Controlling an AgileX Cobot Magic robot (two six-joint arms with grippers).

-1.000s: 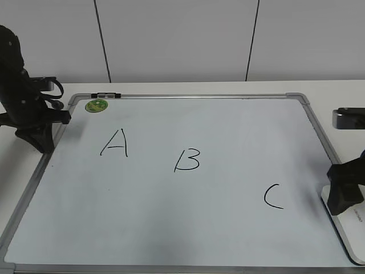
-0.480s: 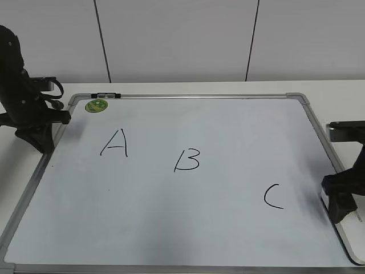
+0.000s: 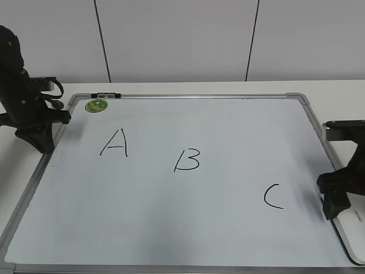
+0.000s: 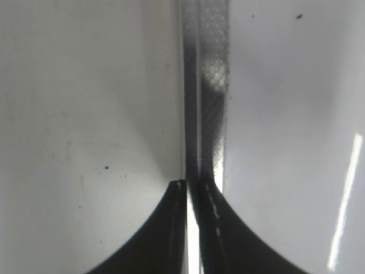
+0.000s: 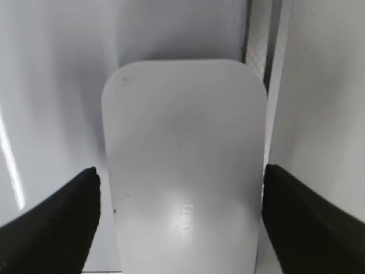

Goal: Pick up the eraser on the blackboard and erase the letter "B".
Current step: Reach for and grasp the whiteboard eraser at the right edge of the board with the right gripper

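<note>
Left gripper [image 4: 194, 191]: parked at the left edge of the blackboard [image 3: 51, 157], right over the silver frame. Its two dark fingers are pressed together with nothing between them.

Green sticker [image 3: 96, 105]: round, near the top left corner of the board. Not part of the job.

Letter "A" [image 3: 114, 143]: black marker, on the left part of the board.

Letter "B" [image 3: 187, 160]: thin black marker, a bit slanted, near the middle of the board. All of it is there, so no wiping is done yet.

Letter "C" [image 3: 273, 196]: black marker, lower right, near the right arm.

Eraser [image 5: 183, 165]: white, smooth and rounded, lying flat at the right edge of the board beside the frame. In the outside camera only a small white bit [image 3: 349, 216] shows under the arm.

Right gripper [image 5: 179, 197]: low over the eraser, spread wide, one black finger on each long side. From the wrist camera the fingers look just apart from the eraser, not squeezing it yet.

How the eraser will handle: it looks hard and light, so it should not squash. The shiny plastic may be slippery.

Where to hold: across the two long sides, near the middle, with the top facing up so the bottom can rub the board.
</note>
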